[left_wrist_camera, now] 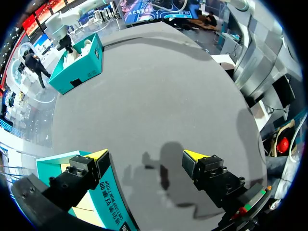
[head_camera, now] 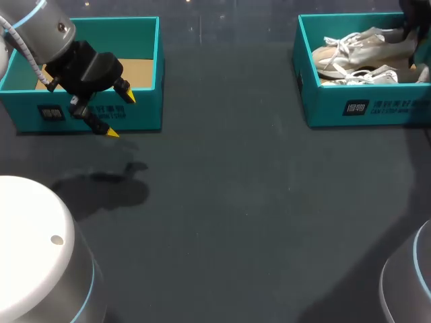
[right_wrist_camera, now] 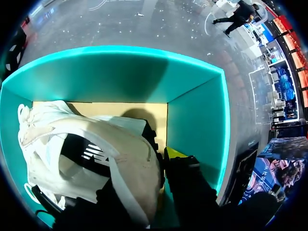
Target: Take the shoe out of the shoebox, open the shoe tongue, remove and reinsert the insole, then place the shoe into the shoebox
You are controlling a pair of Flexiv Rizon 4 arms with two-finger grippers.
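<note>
A white and beige shoe [head_camera: 360, 44] lies in the teal shoebox [head_camera: 363, 106] at the table's far right, with a second white shoe [head_camera: 369, 75] in front of it. My right gripper [right_wrist_camera: 155, 166] is down inside this box, shut on the heel wall of the shoe [right_wrist_camera: 96, 144]. One yellow-tipped finger [right_wrist_camera: 175, 154] is outside the heel and the other is hidden inside the shoe. In the head view only a dark part of the right arm [head_camera: 412, 30] shows. My left gripper [head_camera: 120, 115] hangs open and empty over the front wall of another teal box [head_camera: 138, 111] at the far left.
The left box [left_wrist_camera: 108, 192] shows only a cardboard floor. The right box [left_wrist_camera: 79, 60] stands far across the dark table [head_camera: 236, 202]. Both arm bases sit at the near corners.
</note>
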